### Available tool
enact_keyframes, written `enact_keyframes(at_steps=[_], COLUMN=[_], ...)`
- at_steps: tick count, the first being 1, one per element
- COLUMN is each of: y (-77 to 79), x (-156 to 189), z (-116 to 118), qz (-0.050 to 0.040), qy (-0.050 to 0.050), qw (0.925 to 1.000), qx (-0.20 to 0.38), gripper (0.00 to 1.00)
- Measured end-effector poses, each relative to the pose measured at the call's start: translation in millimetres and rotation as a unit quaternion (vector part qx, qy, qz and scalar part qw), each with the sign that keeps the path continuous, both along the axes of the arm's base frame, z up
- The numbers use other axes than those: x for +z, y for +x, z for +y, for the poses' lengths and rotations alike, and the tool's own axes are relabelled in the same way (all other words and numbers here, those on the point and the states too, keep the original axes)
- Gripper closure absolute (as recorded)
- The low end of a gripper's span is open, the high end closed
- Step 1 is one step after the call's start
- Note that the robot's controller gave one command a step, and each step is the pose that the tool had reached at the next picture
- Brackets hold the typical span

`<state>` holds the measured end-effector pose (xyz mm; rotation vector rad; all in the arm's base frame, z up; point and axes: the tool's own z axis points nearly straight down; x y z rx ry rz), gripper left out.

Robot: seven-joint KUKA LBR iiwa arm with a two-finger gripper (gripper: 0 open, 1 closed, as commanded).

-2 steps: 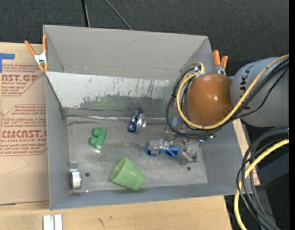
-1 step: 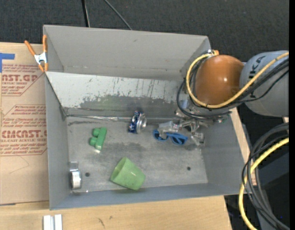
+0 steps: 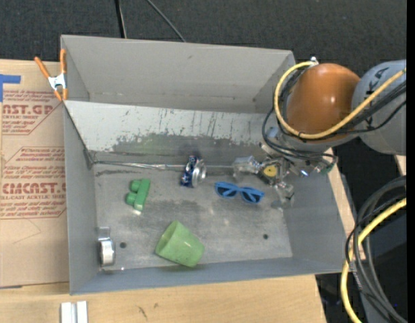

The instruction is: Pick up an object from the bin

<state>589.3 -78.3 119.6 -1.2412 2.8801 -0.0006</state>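
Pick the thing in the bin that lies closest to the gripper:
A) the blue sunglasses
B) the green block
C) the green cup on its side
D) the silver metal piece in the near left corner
A: the blue sunglasses lie just to the view's left of the gripper, closer than anything else in the bin.

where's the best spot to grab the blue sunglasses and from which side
Probably the bridge between the two lenses of the blue sunglasses, coming straight down from above. They lie flat on the bin floor with their long side running left to right, so closing across the narrow middle, front to back, looks surer than taking a wide lens or an end.
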Motion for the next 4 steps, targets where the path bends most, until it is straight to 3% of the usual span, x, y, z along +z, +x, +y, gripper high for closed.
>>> enact_keyframes(at_steps=[1,2,3,4], y=[2.7,-1.6,-1.1,-17.0], x=[-29,-50,-50,128], z=[31,9,10,12], qz=[0.0024,0.0023,0.0017,-0.0032], qy=[0.001,0.001,0.000,0.000], qw=[0.9961,0.9762,0.9763,0.9731], qx=[-0.088,-0.217,-0.216,-0.230], gripper=[0.00,0.00,1.00,1.00])
